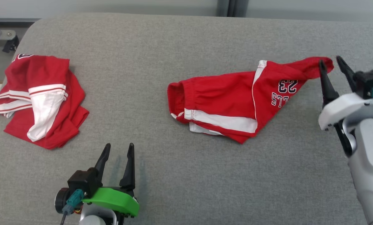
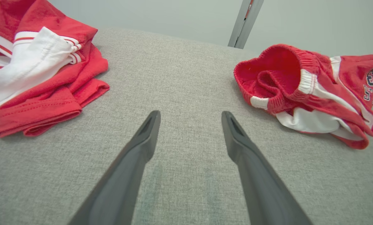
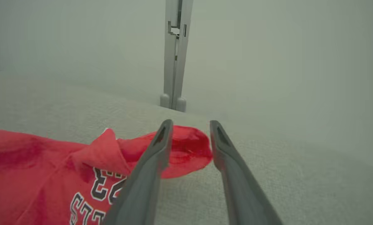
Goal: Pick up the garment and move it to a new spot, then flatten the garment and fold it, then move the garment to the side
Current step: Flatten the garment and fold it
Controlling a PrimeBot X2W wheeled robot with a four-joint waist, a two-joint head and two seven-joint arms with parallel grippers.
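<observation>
Right claw (image 1: 330, 60), jaws parted, astride the right corner of the red shorts (image 1: 223, 100) lying mid-right on the grey cushion (image 1: 186, 175). Left claw (image 1: 119, 145) released, empty. Left wrist view shows the elastic waistband's inside; the head view shows "23" inverted.

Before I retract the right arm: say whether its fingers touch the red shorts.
Cannot tell. Right wrist view: the tip of the red shorts lies between the parted fingers; one overlaps the cloth, hiding any gap.
</observation>
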